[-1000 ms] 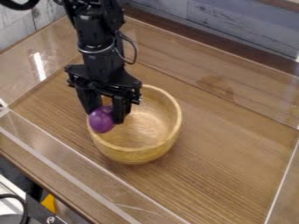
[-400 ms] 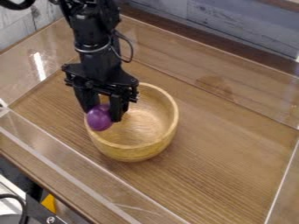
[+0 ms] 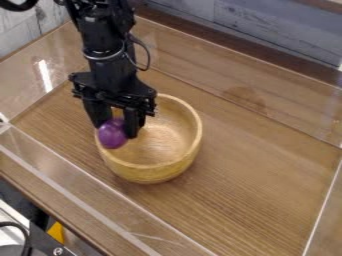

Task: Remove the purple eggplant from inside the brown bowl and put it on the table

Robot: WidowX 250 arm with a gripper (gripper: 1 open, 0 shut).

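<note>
The black gripper [image 3: 116, 127] points straight down over the left side of the brown bowl [image 3: 171, 160]. Between its fingers sits the purple eggplant [image 3: 112, 136], of which only the rounded purple end shows; the jaws are closed on it. The eggplant hangs at about the height of the bowl's left rim, over the rim's inner edge. The bowl is a round light wooden one resting near the middle of the table [image 3: 254, 190]. The eggplant's stem end is hidden by the fingers.
Clear acrylic walls [image 3: 80, 215] border the table on the near, left and right sides. A grey plank wall [image 3: 274, 25] stands behind. Bare wood-grain surface lies to the right of the bowl and to its left front.
The arm with the eggplant and the bowl have shifted very slightly leftward and up in the picture; otherwise nothing has visibly changed.
</note>
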